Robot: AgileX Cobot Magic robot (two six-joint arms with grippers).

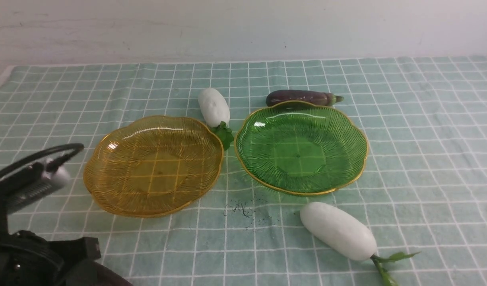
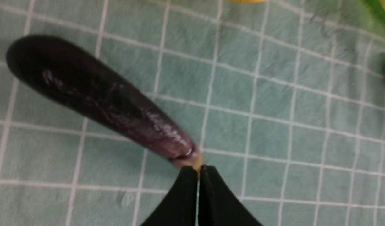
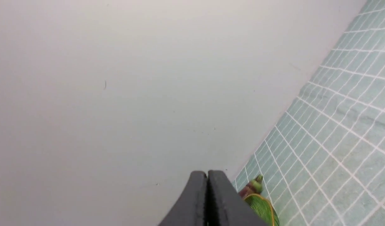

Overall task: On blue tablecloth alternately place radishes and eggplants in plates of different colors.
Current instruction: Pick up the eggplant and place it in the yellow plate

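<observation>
Left-wrist view: the closed, empty left gripper [image 2: 198, 171] is hovering over the purple eggplant [image 2: 101, 97]; the right gripper [image 3: 207, 175] is hanging closed, empty.

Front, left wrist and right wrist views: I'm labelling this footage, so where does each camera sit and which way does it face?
Front: between the arms, looking forward and down over the tablecloth; the left arm shows.
Left wrist: on the left arm, looking down at an eggplant; the shut left end effector shows.
Right wrist: on the right arm, facing the wall and cloth; the shut right end effector shows.
Front and right wrist share the green plate and far eggplant.
</observation>
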